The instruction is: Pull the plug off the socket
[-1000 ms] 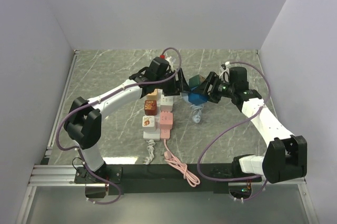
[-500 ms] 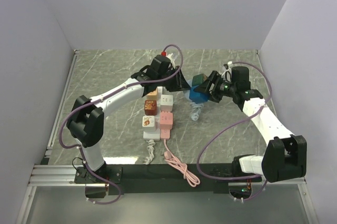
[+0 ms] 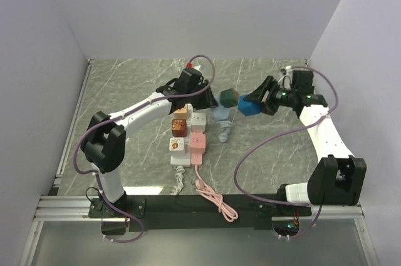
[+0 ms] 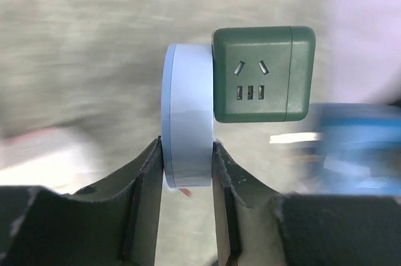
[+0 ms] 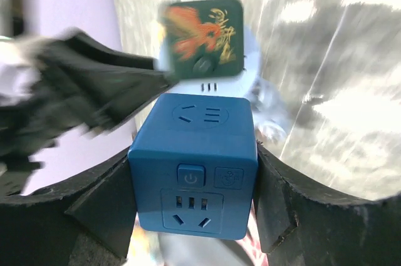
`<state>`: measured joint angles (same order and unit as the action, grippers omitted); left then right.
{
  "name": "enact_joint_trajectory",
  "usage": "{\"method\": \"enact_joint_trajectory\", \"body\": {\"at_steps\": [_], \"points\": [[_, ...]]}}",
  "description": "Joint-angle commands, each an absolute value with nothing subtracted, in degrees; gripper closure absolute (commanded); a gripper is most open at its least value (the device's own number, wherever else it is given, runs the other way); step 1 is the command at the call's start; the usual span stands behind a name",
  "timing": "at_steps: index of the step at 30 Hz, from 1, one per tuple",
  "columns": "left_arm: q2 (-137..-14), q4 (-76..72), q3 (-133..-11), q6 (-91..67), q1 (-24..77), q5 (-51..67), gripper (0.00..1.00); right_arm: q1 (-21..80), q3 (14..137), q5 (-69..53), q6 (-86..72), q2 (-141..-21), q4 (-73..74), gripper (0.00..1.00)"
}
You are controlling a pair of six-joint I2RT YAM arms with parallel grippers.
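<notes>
Above the middle of the marble table [image 3: 131,81], my right gripper [image 5: 193,161] is closed on the blue cube plug [image 5: 195,172], one finger pressed flat against each side face. The plug hangs in the air, clear of the green cube socket [image 4: 263,73], with an open gap between them. Seen from my right wrist, its button face looks at the camera and its upper face points toward the green cube. Being a cube it has no real long axis, though from the top view it sits tilted. My left gripper [image 4: 187,153] is clamped narrowly on a pale blue disc [image 4: 188,109], held edge-on between the fingers. The green cube sits against the disc's right side, with its holes facing my left wrist camera. A blurred pale cord [image 3: 224,131] trails below, beside the white power strip [image 3: 180,158].
</notes>
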<state>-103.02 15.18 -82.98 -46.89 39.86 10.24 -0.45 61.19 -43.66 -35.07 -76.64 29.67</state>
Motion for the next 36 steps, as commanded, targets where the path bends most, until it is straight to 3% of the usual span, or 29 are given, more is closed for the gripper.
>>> {"method": "enact_joint_trajectory", "body": {"at_steps": [1,6,9,14,19,25,31,36], "points": [[-103.4,20.1,-82.5,-42.9,35.5,3.2,0.99,-3.1,65.2,-45.7,-34.3,-75.7,30.0,1.0],[-104.5,18.5,-85.4,-44.1,35.7,6.8,0.99,-2.6,63.6,-41.6,-32.8,-75.6,31.9,1.0],[-104.2,16.7,-86.4,-44.2,35.7,8.1,0.99,-3.0,64.4,-31.3,-33.7,-74.7,34.1,1.0],[-104.7,15.6,-89.3,-44.6,35.8,11.4,0.99,-4.6,66.7,-2.2,-38.6,-77.9,42.4,1.0],[-103.3,12.0,-89.1,-46.6,35.7,16.3,0.99,-8.2,65.6,14.0,-43.1,-83.6,45.1,1.0],[-102.2,10.3,-87.4,-48.4,35.8,19.9,0.99,-10.8,68.3,21.5,-47.6,-90.1,45.8,1.0],[-102.0,10.5,-84.8,-48.3,35.8,21.4,0.99,-10.8,71.3,20.1,-47.4,-96.2,45.9,0.82],[-101.6,9.2,-82.4,-48.7,35.9,22.7,0.99,-10.3,66.6,14.7,-45.7,-96.9,41.8,0.8]]}}
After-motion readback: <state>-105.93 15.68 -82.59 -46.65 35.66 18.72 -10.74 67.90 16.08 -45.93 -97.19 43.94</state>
